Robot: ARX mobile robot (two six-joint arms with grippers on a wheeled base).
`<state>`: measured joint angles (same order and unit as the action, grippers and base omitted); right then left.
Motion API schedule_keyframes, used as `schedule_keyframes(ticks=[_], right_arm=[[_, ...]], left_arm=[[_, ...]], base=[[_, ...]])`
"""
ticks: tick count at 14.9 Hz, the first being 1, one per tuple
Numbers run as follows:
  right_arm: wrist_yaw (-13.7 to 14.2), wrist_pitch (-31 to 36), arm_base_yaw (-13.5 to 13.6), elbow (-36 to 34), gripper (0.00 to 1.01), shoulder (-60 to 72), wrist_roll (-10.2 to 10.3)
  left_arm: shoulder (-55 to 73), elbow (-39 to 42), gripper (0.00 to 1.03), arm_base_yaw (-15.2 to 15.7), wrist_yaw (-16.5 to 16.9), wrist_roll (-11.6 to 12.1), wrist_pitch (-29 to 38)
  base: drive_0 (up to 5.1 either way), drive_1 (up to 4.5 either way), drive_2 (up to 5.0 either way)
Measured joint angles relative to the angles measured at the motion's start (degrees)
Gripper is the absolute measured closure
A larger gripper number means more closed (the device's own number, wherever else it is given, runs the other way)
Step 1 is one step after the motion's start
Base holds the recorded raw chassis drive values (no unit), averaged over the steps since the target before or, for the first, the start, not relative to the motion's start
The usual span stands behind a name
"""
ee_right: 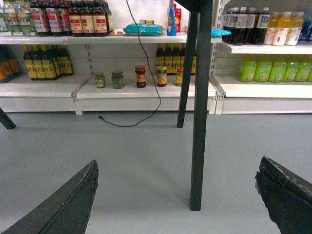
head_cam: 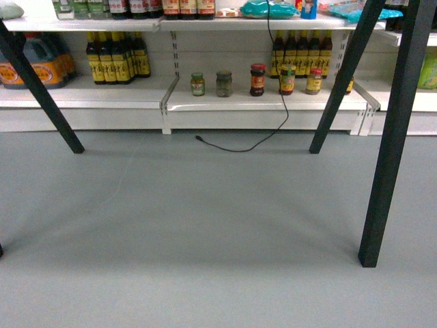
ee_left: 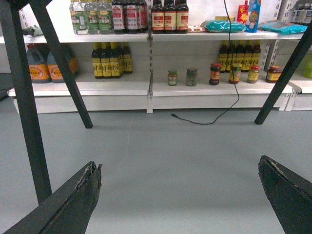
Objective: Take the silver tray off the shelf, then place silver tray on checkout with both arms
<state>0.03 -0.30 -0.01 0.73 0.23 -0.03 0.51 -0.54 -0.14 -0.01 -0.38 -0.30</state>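
The silver tray is out of view in all three views, and the checkout top does not show either. A white shelf (head_cam: 232,102) runs along the far wall, stocked with jars and bottles. My left gripper (ee_left: 179,163) is open above bare grey floor, its black fingers (ee_left: 80,195) far apart with nothing between them. In the right wrist view my right gripper (ee_right: 178,162) is open too, over the floor, with empty fingers (ee_right: 73,200). Neither gripper shows in the head view.
Black table legs (head_cam: 399,137) stand on the floor at left and right, one close ahead of the right gripper (ee_right: 200,122). A black cable (head_cam: 273,130) hangs in front of the upper shelf down to the floor. Jars (head_cam: 257,80) and dark bottles (head_cam: 116,58) fill the shelves.
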Motion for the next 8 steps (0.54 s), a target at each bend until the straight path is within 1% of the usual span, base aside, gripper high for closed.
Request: schedule_keyframes(ticks=[8], right_arm=[[0.0,0.0,0.0,0.0,0.03,0.0,0.0]], left_arm=[[0.0,0.0,0.05,0.0,0.0,0.0,0.0]], base=[[0.0,0.00,0.0]])
